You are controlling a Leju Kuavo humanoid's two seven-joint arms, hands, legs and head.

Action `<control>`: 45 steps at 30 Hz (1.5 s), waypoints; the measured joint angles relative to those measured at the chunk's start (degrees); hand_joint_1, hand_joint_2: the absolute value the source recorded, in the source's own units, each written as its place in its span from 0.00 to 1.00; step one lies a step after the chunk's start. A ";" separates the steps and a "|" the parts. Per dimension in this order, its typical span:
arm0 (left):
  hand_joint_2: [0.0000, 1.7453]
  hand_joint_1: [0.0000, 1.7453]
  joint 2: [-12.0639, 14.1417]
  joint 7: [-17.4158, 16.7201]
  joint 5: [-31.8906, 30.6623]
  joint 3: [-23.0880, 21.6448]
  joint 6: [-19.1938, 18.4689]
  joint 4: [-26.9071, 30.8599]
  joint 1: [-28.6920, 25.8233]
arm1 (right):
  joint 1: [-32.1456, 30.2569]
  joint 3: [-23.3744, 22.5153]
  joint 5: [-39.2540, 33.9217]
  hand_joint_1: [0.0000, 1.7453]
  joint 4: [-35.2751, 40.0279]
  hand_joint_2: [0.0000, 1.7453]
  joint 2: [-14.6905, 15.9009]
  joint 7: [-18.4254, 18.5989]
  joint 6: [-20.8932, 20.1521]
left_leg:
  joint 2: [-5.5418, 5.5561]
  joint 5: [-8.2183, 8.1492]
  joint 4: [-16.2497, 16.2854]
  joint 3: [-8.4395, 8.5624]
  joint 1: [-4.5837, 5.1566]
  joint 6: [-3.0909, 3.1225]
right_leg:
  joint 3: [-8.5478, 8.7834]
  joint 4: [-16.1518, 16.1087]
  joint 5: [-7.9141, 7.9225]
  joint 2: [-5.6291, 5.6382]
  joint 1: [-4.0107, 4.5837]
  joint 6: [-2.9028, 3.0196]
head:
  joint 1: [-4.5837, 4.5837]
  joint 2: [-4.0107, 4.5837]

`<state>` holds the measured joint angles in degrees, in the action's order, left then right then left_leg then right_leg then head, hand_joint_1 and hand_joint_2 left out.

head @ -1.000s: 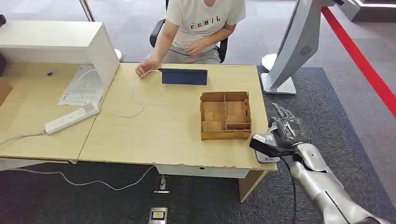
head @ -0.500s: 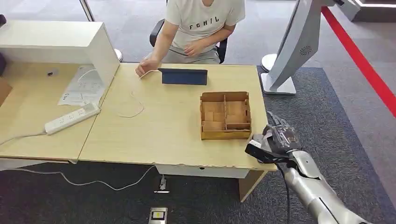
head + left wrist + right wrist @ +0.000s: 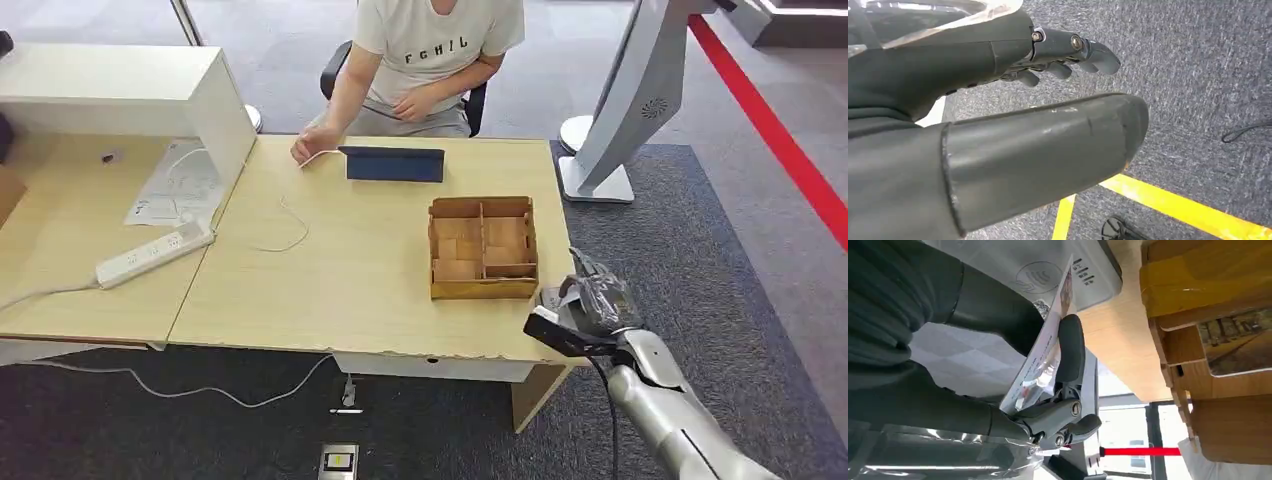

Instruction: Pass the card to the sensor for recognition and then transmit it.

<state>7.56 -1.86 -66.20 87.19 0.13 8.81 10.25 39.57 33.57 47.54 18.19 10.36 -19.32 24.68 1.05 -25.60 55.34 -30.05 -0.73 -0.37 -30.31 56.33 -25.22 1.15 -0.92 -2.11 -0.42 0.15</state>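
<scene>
Wood surface, sensor sitting at its near right corner. Right hand is pinching the card between thumb and fingers, hovering just over the sensor pad. Best bet: keeping the card steeply tilted and close above the logo, grip steady. Right arm is reaching in from the near right, palm down. Left hand is hanging over carpet, fingers apart, holding nothing.

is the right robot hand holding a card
Yes, in the right wrist view the right robot hand pinches a printed card between thumb and finger.
</scene>
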 joint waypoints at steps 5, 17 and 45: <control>0.00 0.00 -0.02 -0.06 -0.13 0.00 0.00 0.00 0.00 | -0.22 -0.02 -0.42 1.00 0.02 1.00 -0.39 -0.15 -0.22 | 0.00 0.00 0.00 0.00 0.00 0.00 | 0.00 0.00 0.00 0.00 0.00 0.00 | 0.00 0.00; 0.00 0.00 -0.11 -0.39 -0.26 0.00 0.81 0.00 0.03 | -0.93 -0.02 -1.33 1.00 0.02 1.00 -0.94 -0.20 -0.66 | -0.01 0.00 0.00 -0.01 0.00 0.00 | -0.01 -0.01 0.00 0.00 0.00 0.00 | 0.00 0.00; 0.00 0.00 -0.13 1.88 -3.06 0.00 -1.60 0.00 0.02 | 11.76 0.17 -1.07 1.00 2.47 1.00 -3.76 -6.60 5.29 | -0.02 0.13 0.00 -0.11 0.00 -0.04 | -0.14 0.08 0.09 0.01 0.00 0.05 | 0.02 0.00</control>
<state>7.43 0.02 -69.27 87.19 -1.47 8.81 10.27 51.33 33.75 46.47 20.66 6.60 -25.92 29.96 1.03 -25.47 55.35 -30.15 -0.73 -0.40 -30.44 56.41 -25.12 1.16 -0.92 -2.06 -0.39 0.15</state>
